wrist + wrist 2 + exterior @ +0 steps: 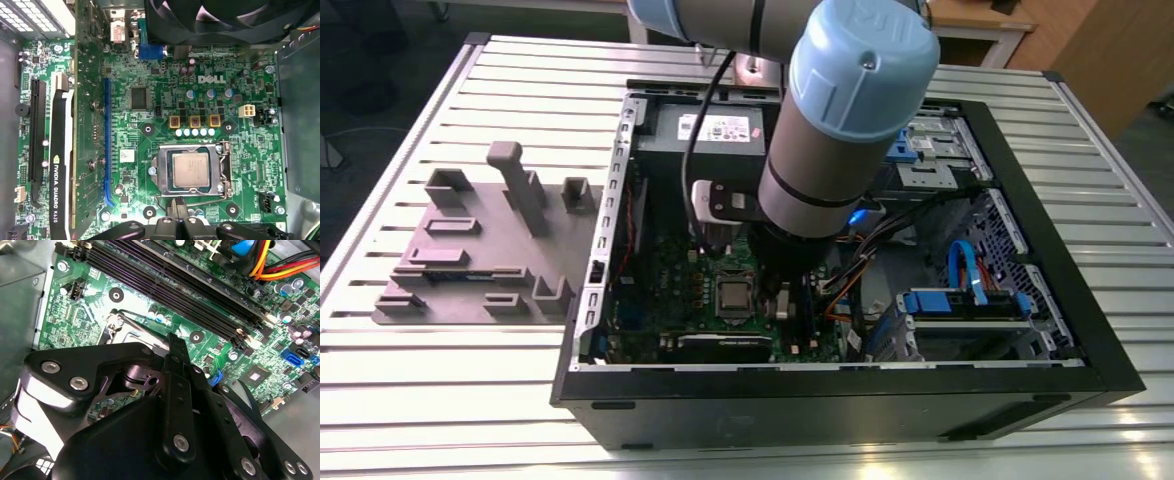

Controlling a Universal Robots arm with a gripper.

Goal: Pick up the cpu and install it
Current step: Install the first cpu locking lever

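The cpu lies flat in the motherboard's square socket, silver top up, with the metal frame around it. In the exterior view the cpu sits in the middle of the green board, inside the open computer case. My gripper hangs just beside the socket's edge, fingers together and holding nothing. In the second wrist view the black fingertips point at the socket's corner, and the gripper's body hides most of the socket.
A graphics card stands upright along one side of the board. Memory slots and coloured cables run on the other side. A black fan overhangs the board. A grey fixture plate with blocks lies at the exterior view's left.
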